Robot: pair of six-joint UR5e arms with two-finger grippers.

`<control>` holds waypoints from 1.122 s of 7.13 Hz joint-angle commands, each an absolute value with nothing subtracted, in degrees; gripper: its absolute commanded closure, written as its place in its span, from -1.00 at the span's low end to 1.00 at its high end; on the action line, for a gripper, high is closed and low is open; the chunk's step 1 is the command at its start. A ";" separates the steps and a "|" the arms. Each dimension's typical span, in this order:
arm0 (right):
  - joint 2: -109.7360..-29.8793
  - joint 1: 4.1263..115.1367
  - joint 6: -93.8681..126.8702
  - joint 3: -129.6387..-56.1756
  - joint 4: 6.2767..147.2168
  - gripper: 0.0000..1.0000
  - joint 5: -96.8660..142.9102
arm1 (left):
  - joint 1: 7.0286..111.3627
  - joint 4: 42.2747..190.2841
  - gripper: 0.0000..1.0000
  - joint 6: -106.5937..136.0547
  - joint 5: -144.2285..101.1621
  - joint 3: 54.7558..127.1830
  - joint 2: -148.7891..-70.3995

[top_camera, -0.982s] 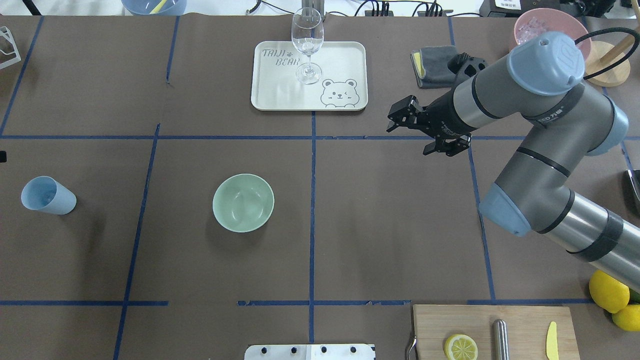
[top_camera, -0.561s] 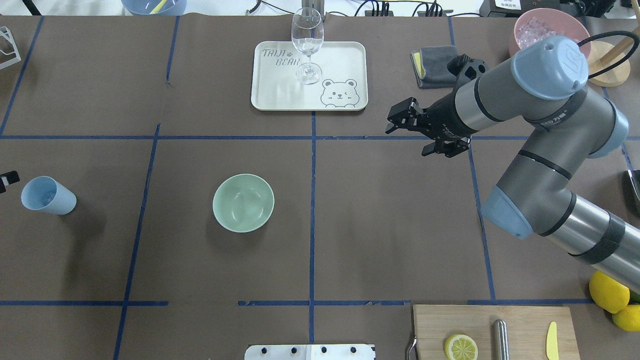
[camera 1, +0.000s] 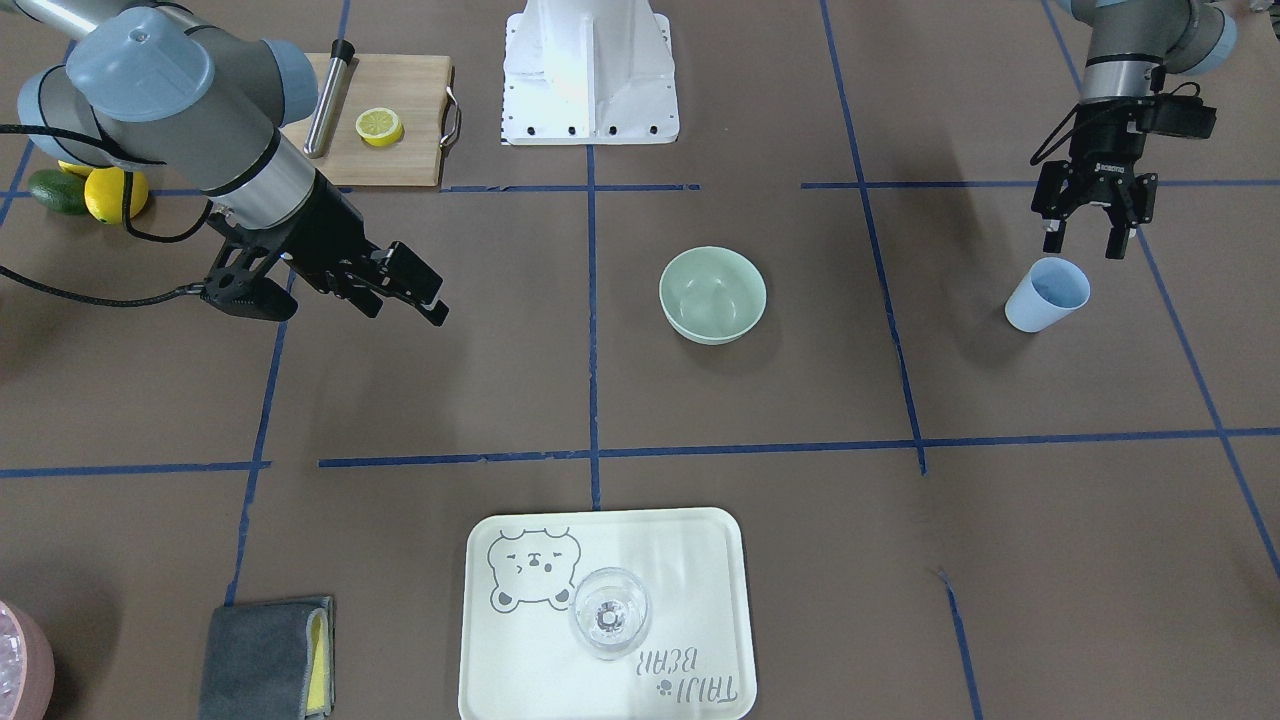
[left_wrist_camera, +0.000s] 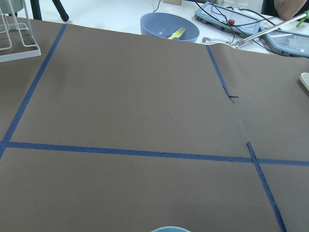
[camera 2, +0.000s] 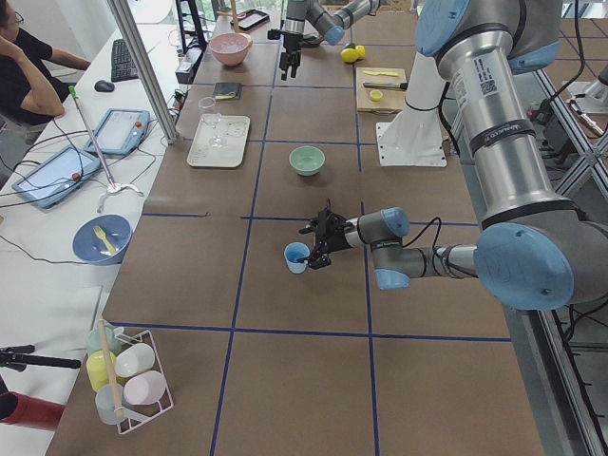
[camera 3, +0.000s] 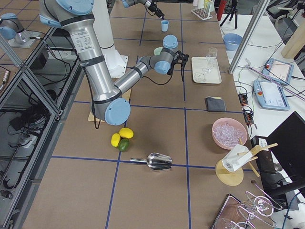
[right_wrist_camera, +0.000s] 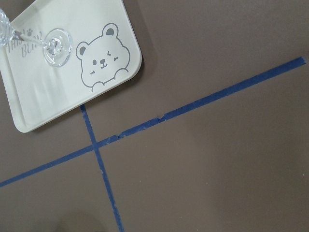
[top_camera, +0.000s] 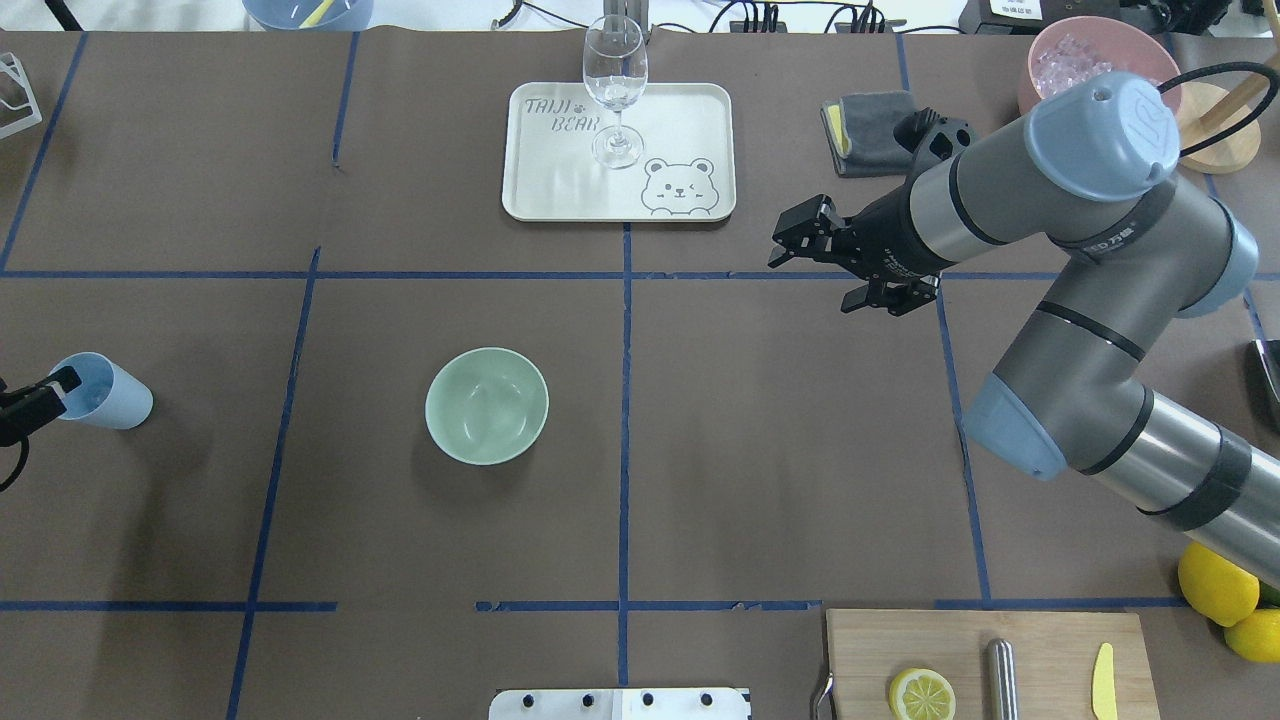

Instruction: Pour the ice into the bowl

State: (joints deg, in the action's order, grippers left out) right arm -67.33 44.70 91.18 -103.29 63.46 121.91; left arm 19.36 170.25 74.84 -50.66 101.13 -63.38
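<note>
Pink container of ice, mint bowl, left tool, right tool both spread, empty

Bench dark brown, with blue tape lines in a grid. Bowl plain pale mint green. Cup light blue. Tray cream with a grey bear face and grey lettering. Glass clear. Pink dish, clear glassy ice. Cloth grey with a yellow edge. Cutting board light wood. Lemon half yellow, knife yellow, rod silver. Whole lemons yellow, avocado dark green. Right arm grey and silver with pale blue caps. Left gripper and right gripper black.
</note>
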 commanded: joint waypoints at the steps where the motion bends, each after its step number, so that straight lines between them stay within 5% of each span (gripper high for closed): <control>1: -67.24 44.21 91.23 -103.10 63.46 -1.00 121.82 | 13.03 166.56 -1.00 75.67 -40.64 100.63 -63.11; 8: -68.11 44.38 90.70 -103.80 63.46 -1.00 121.90 | 3.43 156.54 -1.00 85.16 -27.80 95.65 -67.13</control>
